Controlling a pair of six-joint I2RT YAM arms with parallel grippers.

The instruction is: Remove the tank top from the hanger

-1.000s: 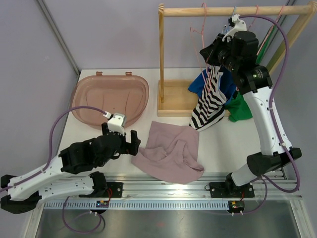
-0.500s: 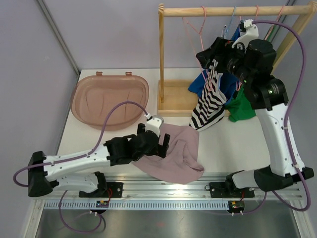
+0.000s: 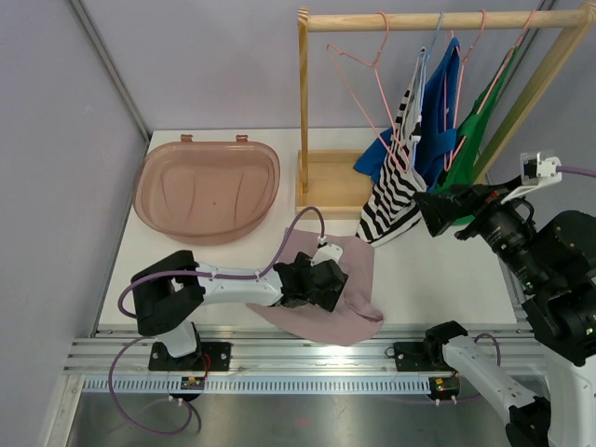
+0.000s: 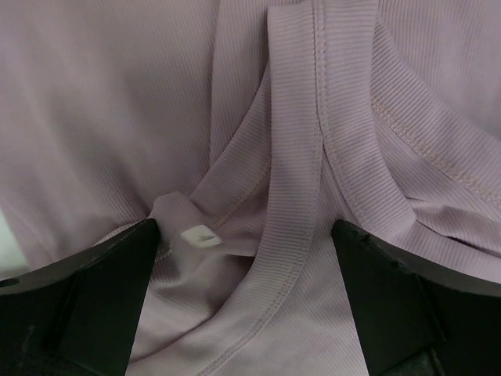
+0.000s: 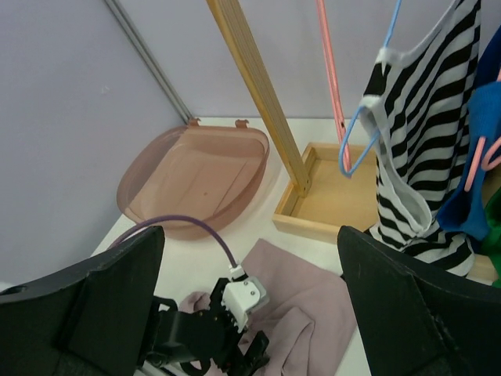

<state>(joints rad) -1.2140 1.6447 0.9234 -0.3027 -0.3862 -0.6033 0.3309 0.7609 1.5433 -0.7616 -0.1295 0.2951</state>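
Observation:
A mauve tank top (image 3: 358, 265) lies crumpled on the table near the front edge, off any hanger. My left gripper (image 3: 328, 284) rests on its left part, open, and in the left wrist view its fingers (image 4: 117, 270) straddle the ribbed neckline and label of the tank top (image 4: 313, 117). A bare pink hanger (image 3: 385, 42) hangs from the wooden rail. My right gripper (image 3: 445, 209) hovers open in front of the rack, holding nothing. From its wrist view the tank top (image 5: 313, 305) lies far below.
A striped top (image 3: 396, 186) on a blue hanger (image 5: 356, 149), a blue garment (image 3: 447, 102) and a green one (image 3: 484, 102) hang from the wooden rack (image 3: 303, 102). A pink basin (image 3: 209, 186) sits at the back left.
My left arm swept right and came down on the mauve tank top. My right gripper opened, left the hanging clothes and drew back to the near right; the hangers swung back upright.

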